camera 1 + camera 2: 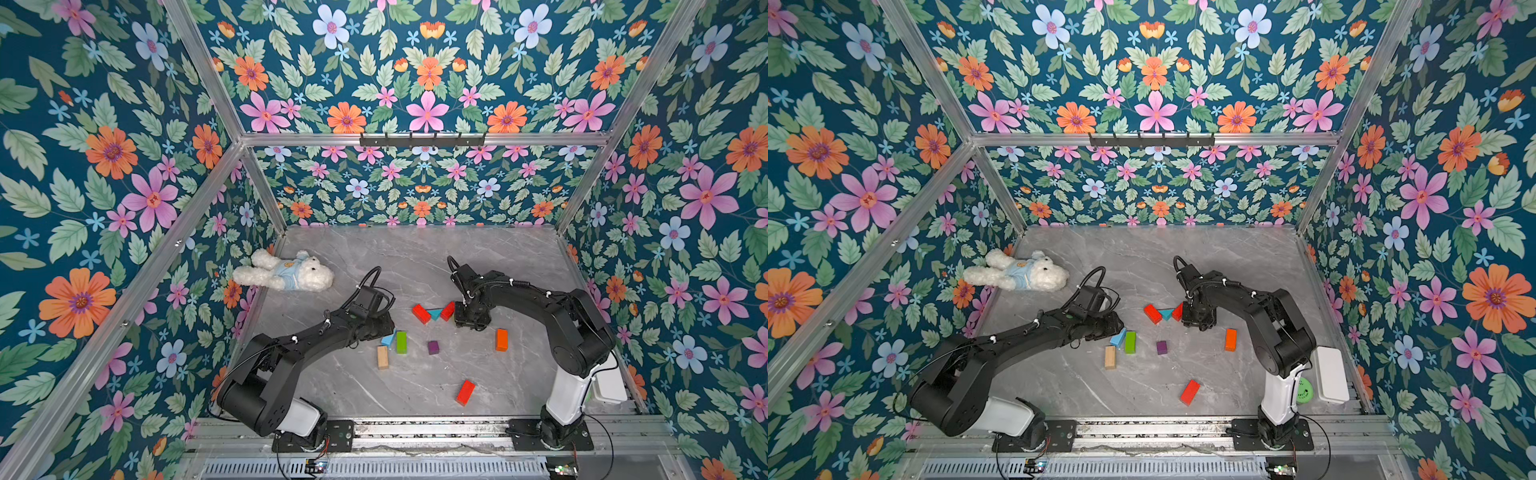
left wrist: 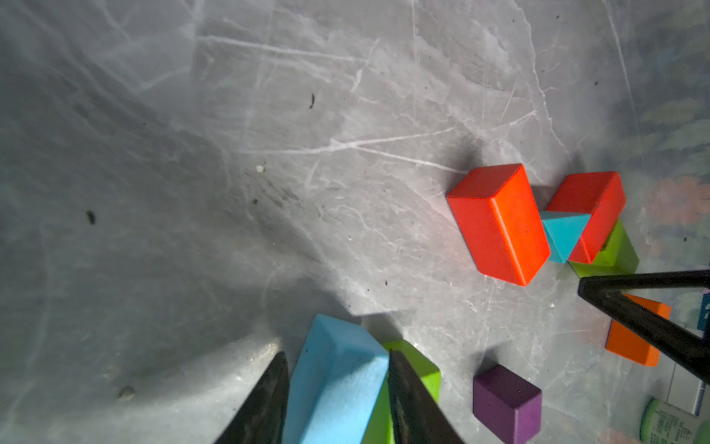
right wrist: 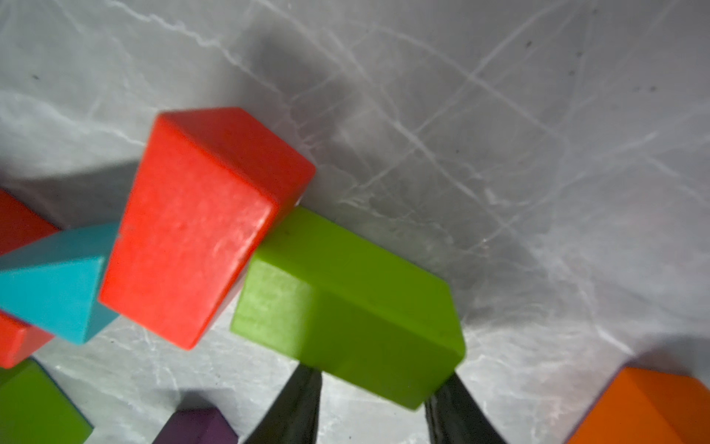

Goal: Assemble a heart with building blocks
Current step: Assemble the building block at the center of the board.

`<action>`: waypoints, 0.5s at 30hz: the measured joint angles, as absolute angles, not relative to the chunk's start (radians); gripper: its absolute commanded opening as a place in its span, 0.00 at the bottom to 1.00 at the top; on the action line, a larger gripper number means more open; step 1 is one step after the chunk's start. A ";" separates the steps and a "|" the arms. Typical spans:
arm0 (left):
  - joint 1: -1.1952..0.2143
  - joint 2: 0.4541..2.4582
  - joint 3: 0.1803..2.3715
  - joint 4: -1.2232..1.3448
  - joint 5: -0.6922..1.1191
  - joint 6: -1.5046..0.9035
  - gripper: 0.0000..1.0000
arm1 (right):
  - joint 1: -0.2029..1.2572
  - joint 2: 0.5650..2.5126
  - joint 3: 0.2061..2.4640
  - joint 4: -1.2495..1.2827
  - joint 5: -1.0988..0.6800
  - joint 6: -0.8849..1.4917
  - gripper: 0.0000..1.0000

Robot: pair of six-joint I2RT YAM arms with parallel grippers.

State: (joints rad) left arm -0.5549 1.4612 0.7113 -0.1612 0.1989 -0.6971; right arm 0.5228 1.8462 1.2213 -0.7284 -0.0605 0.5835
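Past the middle of the worktop, with the right gripper pinching the green block corner-to-corner against the red block beside the teal triangle, lower flat, square up, then let go gently without nudging the half-begun heart. Keep the light blue block, between the part-open jaws of the left gripper nearer the front edge, clear of that work.

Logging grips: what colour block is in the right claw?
Green block, clearest in right wrist view.
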 measured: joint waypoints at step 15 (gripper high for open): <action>-0.556 1.458 0.704 -0.166 0.193 -0.692 0.55 | 0.546 1.779 1.163 -0.707 -0.067 0.580 0.50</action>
State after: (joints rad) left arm -0.5556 1.4578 0.7044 -0.1658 0.1932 -0.6918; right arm 0.5461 1.7794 1.1633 -0.7071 -0.0673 0.5804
